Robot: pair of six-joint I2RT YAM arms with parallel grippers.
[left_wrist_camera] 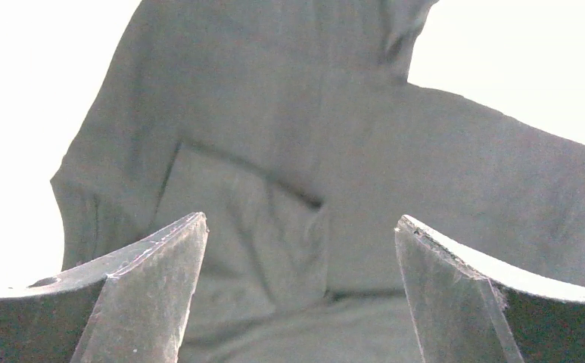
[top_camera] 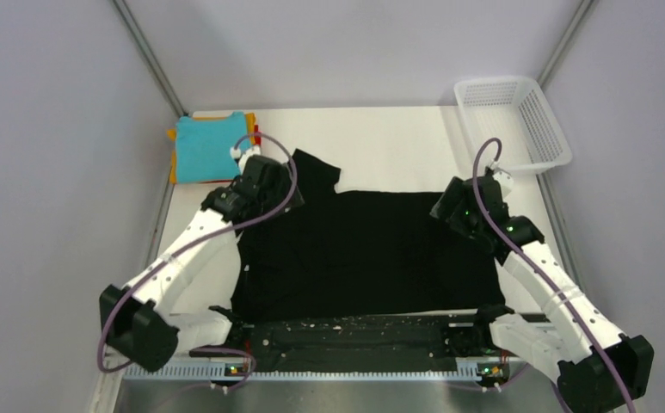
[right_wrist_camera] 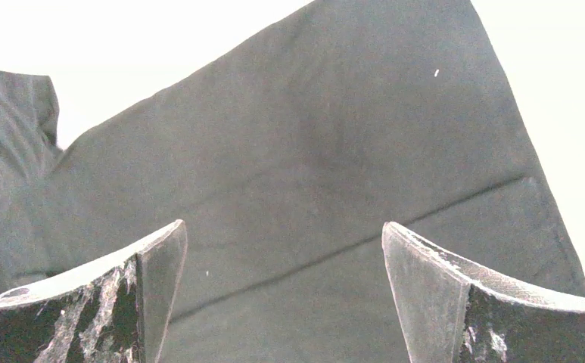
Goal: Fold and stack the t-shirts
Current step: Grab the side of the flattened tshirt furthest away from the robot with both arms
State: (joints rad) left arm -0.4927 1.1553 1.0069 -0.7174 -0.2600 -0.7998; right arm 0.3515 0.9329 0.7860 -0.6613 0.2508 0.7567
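Note:
A large black t-shirt (top_camera: 363,254) lies spread flat on the table, one sleeve sticking out at its far left. A folded teal t-shirt (top_camera: 208,146) tops a stack at the far left, with orange-yellow and red edges showing beneath. My left gripper (top_camera: 281,185) hovers open over the shirt's far left corner; the left wrist view shows the sleeve and a fold of cloth (left_wrist_camera: 274,189) below. My right gripper (top_camera: 449,211) hovers open over the shirt's far right corner; the right wrist view shows the cloth with a folded edge line (right_wrist_camera: 334,174).
A white plastic mesh basket (top_camera: 511,120) stands at the far right corner. The arm bases and a black rail (top_camera: 346,340) sit along the near edge. Grey walls close in both sides.

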